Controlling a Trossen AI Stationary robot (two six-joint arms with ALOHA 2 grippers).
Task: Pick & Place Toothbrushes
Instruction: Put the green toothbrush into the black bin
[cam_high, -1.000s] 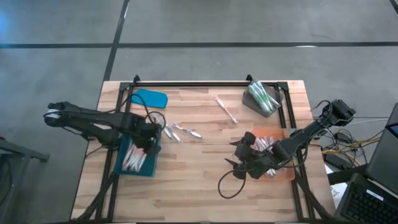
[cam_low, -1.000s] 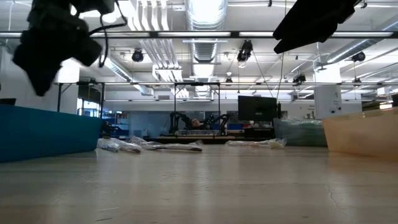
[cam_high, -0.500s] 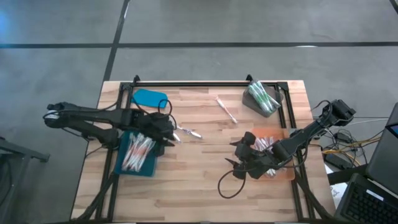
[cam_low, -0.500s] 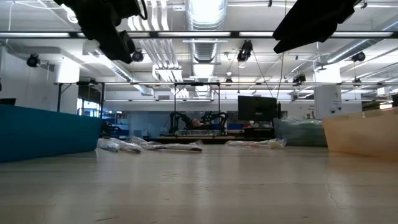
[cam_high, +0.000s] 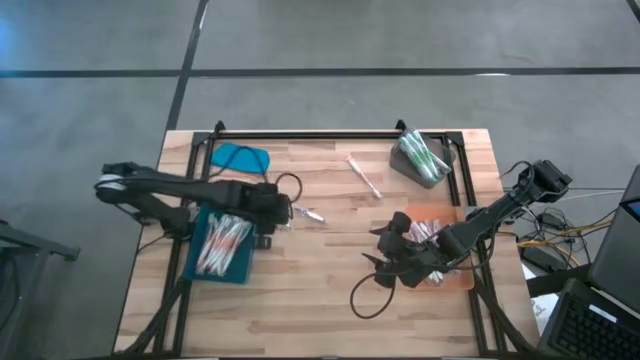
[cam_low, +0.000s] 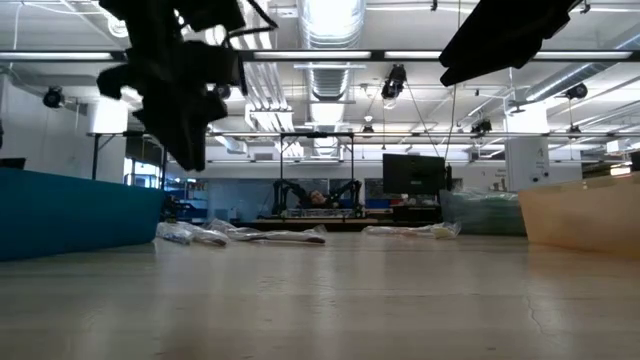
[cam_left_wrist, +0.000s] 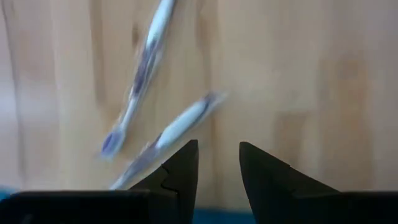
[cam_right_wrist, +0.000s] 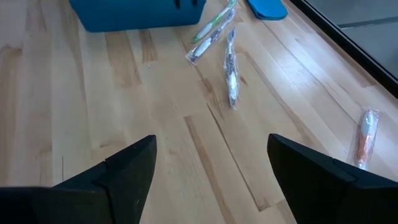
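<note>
Two wrapped toothbrushes (cam_left_wrist: 144, 65) (cam_left_wrist: 180, 126) lie loose on the wood just ahead of my left gripper (cam_left_wrist: 217, 163), which hangs above the table beside the blue tray (cam_high: 195, 268), open by a narrow gap with nothing in it. More toothbrushes (cam_high: 222, 243) lie in that tray. A pink toothbrush (cam_high: 363, 176) lies alone toward the far edge. My right gripper (cam_right_wrist: 211, 168) stands mostly open and still at the near right, by the orange tray (cam_high: 458, 280), holding nothing.
A grey bin (cam_high: 430, 178) with green toothbrushes stands at the far right, and a blue lid (cam_high: 240, 157) lies at the far left. A black cable (cam_high: 362, 298) hangs in a loop from my right arm. Bare wood lies in the middle and along the near edge.
My left gripper has moved from over the blue tray toward the table's right, to the loose toothbrushes, and has rolled about its own axis. The toothbrushes in the tray now show uncovered. My right gripper has kept still.
</note>
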